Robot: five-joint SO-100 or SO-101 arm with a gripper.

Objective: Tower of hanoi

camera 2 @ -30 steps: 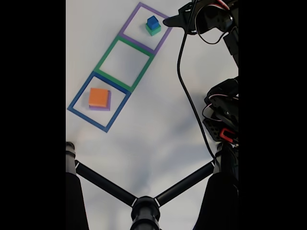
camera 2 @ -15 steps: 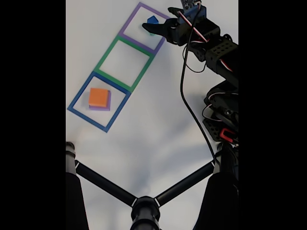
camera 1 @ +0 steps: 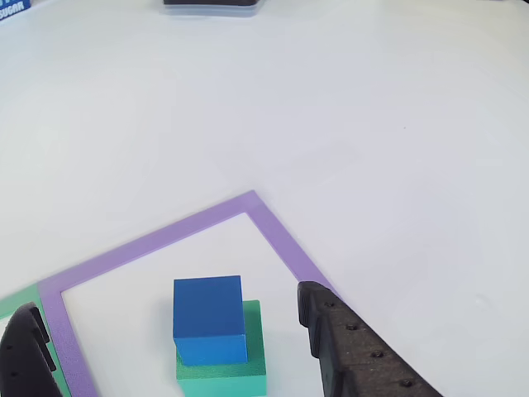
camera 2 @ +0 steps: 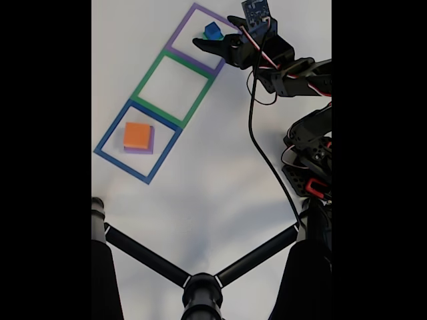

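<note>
— Over the purple square [camera 2: 201, 39], what's different from a second back?

— Then the arm was pulled off to the upper right of the fixed view. Now the gripper [camera 2: 217, 37] has swung in over that square, jaws spread, one finger [camera 1: 359, 351] just right of the stack and the other [camera 1: 25, 356] well off to its left in the other view.

— And the stack itself?

— Blue cube [camera 1: 209, 320] sitting on the wider green block [camera 1: 240, 368], inside the purple frame, apparently untouched. I'd judge the blue cube is the piece about to be lifted; the jaws aren't closed on anything.

— What else is on the table [camera 2: 220, 173]?

— An empty green square [camera 2: 172, 85], then a blue square [camera 2: 137, 141] holding an orange block [camera 2: 137, 135] on a purple one [camera 2: 151, 145]. A black tripod [camera 2: 200, 280] and the arm's cable [camera 2: 263, 140] lie nearer the camera, clear of the squares.
</note>
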